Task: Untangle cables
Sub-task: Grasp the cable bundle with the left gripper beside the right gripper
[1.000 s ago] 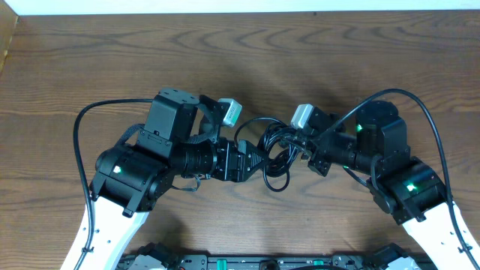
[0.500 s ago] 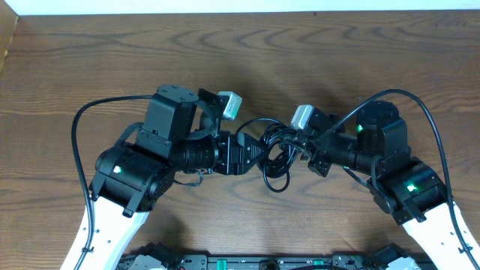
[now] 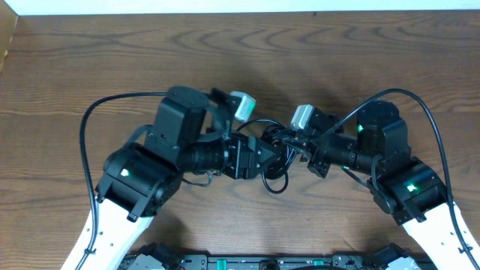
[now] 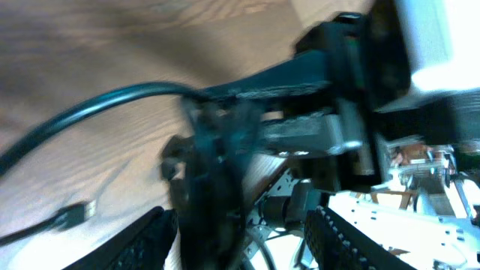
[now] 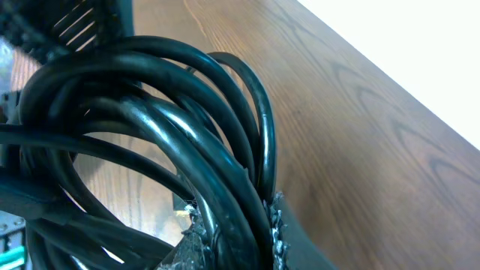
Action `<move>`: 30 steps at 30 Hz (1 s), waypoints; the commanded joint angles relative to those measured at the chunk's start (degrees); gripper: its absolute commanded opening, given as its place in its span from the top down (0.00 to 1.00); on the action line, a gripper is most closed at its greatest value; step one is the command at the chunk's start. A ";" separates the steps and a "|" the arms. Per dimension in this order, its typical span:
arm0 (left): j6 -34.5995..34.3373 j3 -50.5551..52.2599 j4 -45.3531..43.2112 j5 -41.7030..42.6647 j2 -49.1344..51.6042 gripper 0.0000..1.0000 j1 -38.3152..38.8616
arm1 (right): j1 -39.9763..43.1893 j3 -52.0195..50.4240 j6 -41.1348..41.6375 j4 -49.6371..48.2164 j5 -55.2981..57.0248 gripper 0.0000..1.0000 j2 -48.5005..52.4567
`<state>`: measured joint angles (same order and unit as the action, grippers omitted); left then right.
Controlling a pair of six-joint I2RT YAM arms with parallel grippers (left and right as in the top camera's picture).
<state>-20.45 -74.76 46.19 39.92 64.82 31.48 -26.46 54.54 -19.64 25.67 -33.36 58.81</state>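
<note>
Cables [image 3: 279,148] sit in a knotted clump between my two claws, over mid-desk [image 3: 225,52]. My right claw [image 5: 231,238] is clamped on a thick bundle of loops, pads biting in. My left claw [image 4: 240,244] is spread wide with the blurry clump between its fingers; can't tell if they touch. One plug end [image 4: 75,214] hangs above the wood.

Cables [image 4: 212,169] blurred (left wrist)

Arms [image 3: 142,176]: black joint housings, white lower links
Lights [image 3: 407,187]: small, green — on the joints
Arm cabling [image 3: 99,106]: thick, black
Wrist cameras [image 3: 241,106]: pale grey boxes
</note>
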 commanded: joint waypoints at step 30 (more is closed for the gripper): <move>2.10 -1.11 -0.83 -11.23 -0.48 0.93 2.40 | -0.44 0.15 5.07 0.92 -0.63 0.35 -0.83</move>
<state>-18.20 -74.76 45.60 31.18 64.82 33.80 -26.44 54.54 -14.52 26.68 -33.54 58.52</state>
